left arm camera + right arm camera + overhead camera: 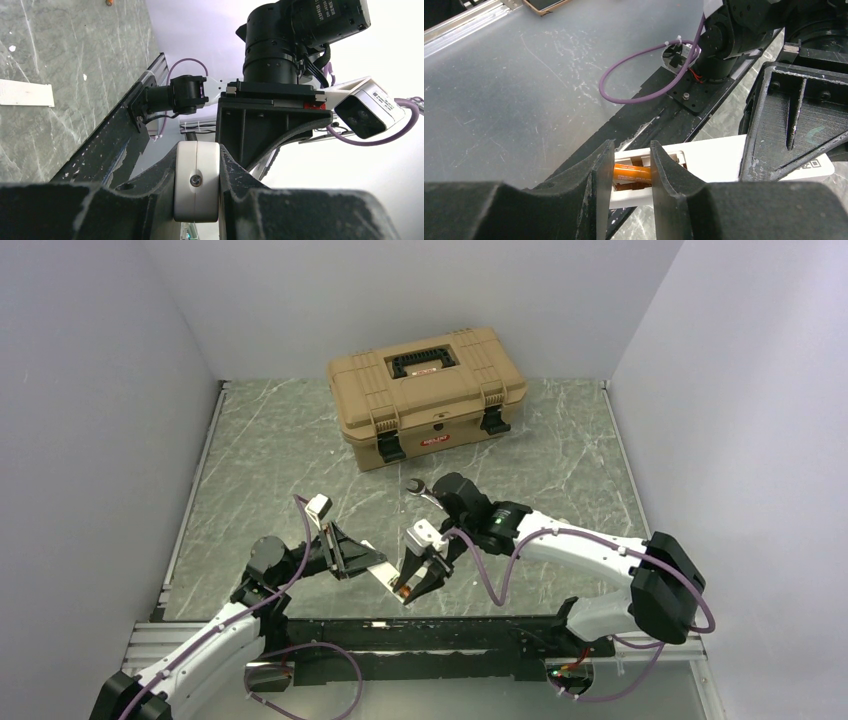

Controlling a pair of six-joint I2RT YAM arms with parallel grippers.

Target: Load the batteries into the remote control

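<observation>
At the near edge of the table [270, 450], just beyond the black rail [400, 640] that carries both arm bases, the remote control [381, 573] is held up off the surface, roughly midway between the arms. It runs slantwise, with one end toward the far left and the other toward the near right.

The left gripper [350, 555] has its jaws closed tight on the far-left part of the remote. In the left wrist view the white body sits squarely pinched between the two black fingers [150, 200], edge-on to the camera.

The right gripper [631, 152] comes down on the near-right end from the right and far side. Its jaws stand narrowly apart over the open recess of the remote. In the right wrist view an orange battery [631, 173] lies lengthwise in that recess and shows in the gap between the two fingers. Its right end runs out of sight behind the right finger. Whether the pads press on it or only straddle it cannot be told.

In the left wrist view a flat white strip [25, 93] lies on the table, well apart from the jaws.

Farther back, a steel wrench [420, 490] lies just beyond the right wrist and is partly hidden by it. At the far edge of the table, near the middle, sits a tan toolbox [425, 390] with its lid closed and its black handle on top.
</observation>
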